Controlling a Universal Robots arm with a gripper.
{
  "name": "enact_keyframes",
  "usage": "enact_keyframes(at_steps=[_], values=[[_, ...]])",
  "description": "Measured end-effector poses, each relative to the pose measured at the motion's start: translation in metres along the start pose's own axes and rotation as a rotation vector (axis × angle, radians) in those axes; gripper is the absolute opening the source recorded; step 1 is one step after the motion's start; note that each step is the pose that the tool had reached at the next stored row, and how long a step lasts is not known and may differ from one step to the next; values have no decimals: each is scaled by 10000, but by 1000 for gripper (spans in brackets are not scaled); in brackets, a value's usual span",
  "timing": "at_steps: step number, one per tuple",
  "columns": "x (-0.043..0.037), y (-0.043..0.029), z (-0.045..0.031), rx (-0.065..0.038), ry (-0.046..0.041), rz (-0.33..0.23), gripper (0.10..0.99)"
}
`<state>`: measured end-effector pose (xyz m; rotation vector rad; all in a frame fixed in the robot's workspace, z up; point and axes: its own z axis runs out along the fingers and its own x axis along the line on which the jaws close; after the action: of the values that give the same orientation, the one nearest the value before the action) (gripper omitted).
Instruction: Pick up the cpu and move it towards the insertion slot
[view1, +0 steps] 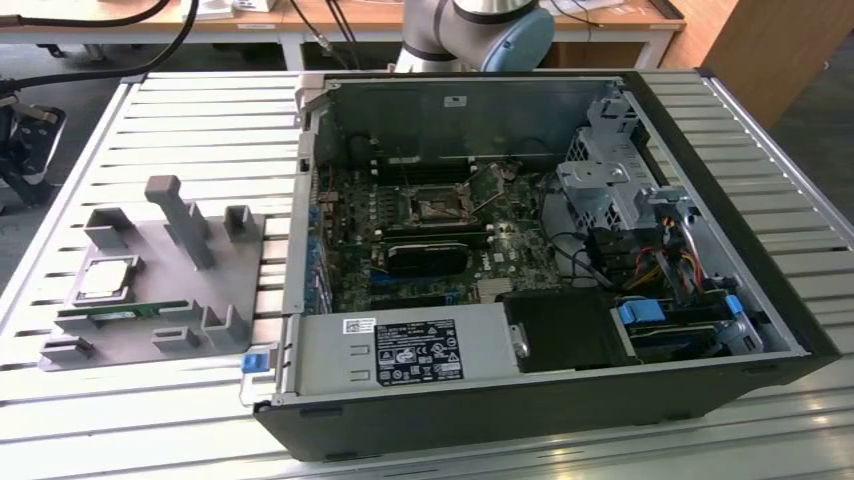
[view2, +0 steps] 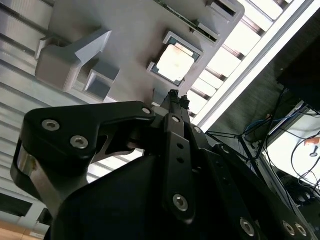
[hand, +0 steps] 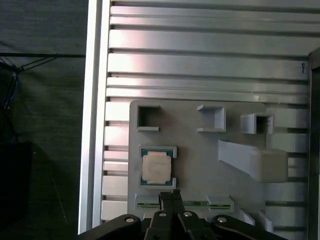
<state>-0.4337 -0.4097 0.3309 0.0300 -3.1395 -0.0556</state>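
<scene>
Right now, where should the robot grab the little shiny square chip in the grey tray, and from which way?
Best guess: pinch the small silvery square chip by two opposite pale edges, coming straight down from above. It lies flat, face up, in a shallow recess of the grey plastic tray, so its top and thin rim are probably the parts that can be reached.
</scene>
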Motion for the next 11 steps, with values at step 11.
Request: enact_keyframes(at_steps=[11], values=[[1, -1, 23, 69, -2, 0, 349]])
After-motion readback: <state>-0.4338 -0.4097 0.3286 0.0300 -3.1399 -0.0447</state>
